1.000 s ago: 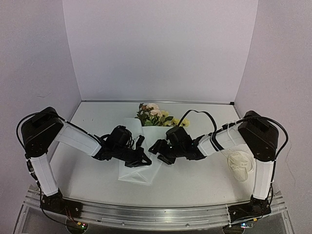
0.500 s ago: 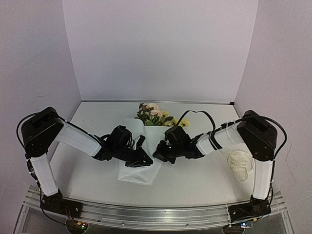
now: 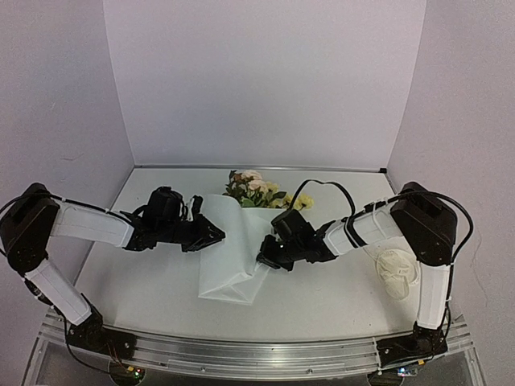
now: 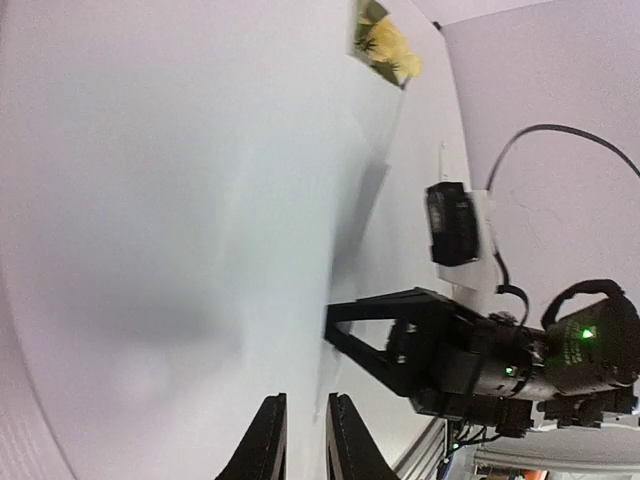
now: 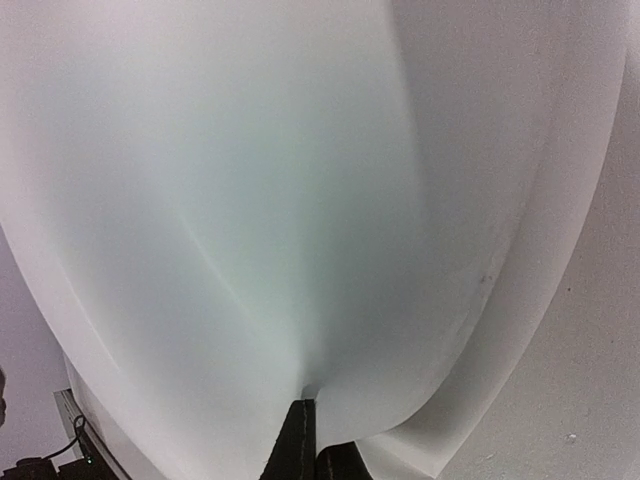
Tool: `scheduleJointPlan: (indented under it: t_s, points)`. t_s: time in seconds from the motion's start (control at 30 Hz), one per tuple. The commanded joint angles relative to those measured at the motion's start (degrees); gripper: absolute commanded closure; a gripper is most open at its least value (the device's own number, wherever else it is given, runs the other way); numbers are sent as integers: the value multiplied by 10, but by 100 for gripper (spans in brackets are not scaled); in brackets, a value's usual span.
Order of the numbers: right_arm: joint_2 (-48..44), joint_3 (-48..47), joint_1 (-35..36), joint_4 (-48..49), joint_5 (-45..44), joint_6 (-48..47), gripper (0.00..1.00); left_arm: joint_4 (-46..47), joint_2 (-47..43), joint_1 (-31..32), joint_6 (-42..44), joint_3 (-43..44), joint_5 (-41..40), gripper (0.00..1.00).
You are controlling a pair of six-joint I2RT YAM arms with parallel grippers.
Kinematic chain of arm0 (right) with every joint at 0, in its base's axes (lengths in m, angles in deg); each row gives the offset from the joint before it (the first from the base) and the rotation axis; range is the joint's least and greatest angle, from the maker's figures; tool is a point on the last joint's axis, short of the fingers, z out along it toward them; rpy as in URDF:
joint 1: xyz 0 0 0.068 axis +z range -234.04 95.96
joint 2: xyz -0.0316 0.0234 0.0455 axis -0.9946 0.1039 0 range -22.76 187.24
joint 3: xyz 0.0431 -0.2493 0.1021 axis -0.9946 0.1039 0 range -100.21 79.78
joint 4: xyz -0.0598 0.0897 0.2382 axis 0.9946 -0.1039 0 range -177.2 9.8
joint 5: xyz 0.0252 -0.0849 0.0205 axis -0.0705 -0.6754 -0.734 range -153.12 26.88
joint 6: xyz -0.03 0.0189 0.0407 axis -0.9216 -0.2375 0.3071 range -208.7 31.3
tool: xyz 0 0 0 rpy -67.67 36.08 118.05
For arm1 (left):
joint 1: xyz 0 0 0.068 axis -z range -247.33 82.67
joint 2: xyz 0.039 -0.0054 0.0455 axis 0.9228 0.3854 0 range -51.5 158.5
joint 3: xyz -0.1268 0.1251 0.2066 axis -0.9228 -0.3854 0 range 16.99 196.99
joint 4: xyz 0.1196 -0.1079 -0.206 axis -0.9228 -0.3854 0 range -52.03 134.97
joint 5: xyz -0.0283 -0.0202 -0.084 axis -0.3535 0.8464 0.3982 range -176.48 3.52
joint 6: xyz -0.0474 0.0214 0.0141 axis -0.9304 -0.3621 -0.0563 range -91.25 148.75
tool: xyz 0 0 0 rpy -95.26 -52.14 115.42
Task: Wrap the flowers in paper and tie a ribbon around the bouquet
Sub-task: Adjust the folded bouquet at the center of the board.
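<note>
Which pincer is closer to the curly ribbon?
Right. The right pincer pinches the paper mid-table, with the ribbon further to its right. The left pincer is farther away, across the paper.

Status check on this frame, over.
Right hand shut on the paper. Left hand at its left edge, grip unclear. Flowers show beyond its far end. Ribbon apart at far right, nothing blocking.

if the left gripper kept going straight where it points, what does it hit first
The paper, right at its fingers; the right gripper sits slightly off that line, though depth is unclear.
</note>
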Motion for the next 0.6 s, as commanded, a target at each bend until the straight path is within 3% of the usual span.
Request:
scheduleJointPlan:
  t_s: [0.0, 0.4, 0.57]
  points:
    - [-25, 5, -1, -10, -35, -32, 100, -33, 23, -5, -4, -8, -5, 85]
    - [-33, 13, -5, -25, -62, -62, 100, 18, 110, -5, -76, -10, -5, 86]
    - [-61, 24, -6, -29, -59, -71, 91, 28, 117, -5, -98, -18, -18, 86]
